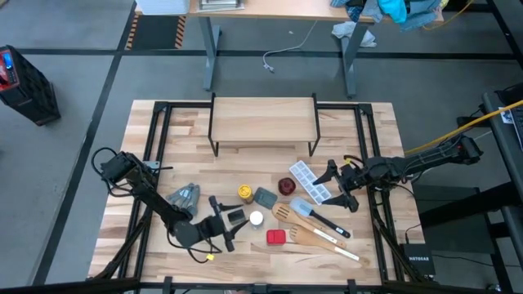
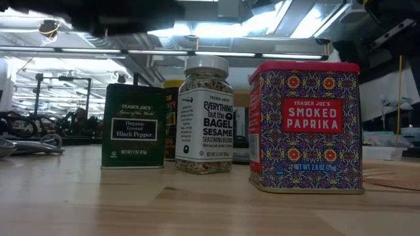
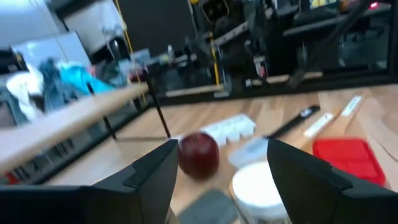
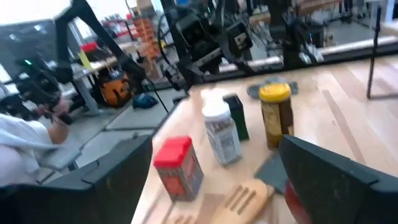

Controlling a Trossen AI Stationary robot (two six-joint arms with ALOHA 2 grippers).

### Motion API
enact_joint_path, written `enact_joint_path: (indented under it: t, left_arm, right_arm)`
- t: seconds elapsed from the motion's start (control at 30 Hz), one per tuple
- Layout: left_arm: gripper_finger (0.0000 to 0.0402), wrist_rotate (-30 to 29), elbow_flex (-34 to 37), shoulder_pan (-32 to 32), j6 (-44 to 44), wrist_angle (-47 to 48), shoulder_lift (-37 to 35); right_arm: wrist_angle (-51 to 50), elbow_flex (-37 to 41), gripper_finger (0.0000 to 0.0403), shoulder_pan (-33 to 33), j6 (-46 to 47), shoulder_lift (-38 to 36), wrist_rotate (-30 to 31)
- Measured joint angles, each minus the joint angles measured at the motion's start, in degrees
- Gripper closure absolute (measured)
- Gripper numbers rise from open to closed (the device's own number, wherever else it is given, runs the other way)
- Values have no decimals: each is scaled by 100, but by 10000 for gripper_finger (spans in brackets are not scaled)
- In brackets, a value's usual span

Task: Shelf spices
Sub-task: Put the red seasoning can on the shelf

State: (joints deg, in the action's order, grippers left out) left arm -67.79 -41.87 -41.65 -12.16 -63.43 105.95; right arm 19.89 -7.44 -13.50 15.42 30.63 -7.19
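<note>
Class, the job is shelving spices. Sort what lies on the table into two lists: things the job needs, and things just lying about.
Needed for the job:
yellow-lidded jar
black pepper tin
white-capped jar
red paprika tin
shelf

Just lying about:
measuring spoons
dark red apple
ice cube tray
wooden utensils
grey square piece

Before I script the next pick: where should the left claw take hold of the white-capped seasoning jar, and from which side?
Grip the white-capped jar around its body just below the cap, coming down from above. It stands upright with a square, narrow body, and the open claw already faces it.
</note>
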Motion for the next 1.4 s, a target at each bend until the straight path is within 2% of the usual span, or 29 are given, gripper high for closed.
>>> enact_joint_path:
  t: [0.27, 0.43, 0.57, 0.7, 0.97, 1.2, 1.27, 1.4]
  left_arm:
    - [163, -71, 0, 0, -1767, -1497, 0]
    - [163, -76, 0, 0, -3195, -2651, -195]
    - [163, -237, 0, 0, -3752, -2638, -700]
    - [163, -600, 0, -33, -4071, -2558, -1135]
    - [163, -964, 0, -227, -4189, -2525, -1392]
    - [163, -1077, 0, -491, -3277, -1497, -1392]
    - [163, -1083, 0, -541, -2946, -1116, -1392]
    - [163, -1089, 0, -566, -2564, -710, -1392]
  right_arm:
    - [1161, 1, 47, 0, 232, 39, 6]
    - [1122, -278, 47, -2, 134, 106, -311]
    - [1146, -652, 47, -11, 97, 568, -554]
    - [1130, -1074, 47, -270, -145, 1491, -405]
    - [756, -1936, 47, -1002, -387, 3435, -79]
    - [227, -2379, 47, -1568, -260, 4656, 1582]
    - [256, -2413, 47, -1669, -158, 4912, 1810]
    - [265, -2487, 47, -1792, 254, 5323, 1864]
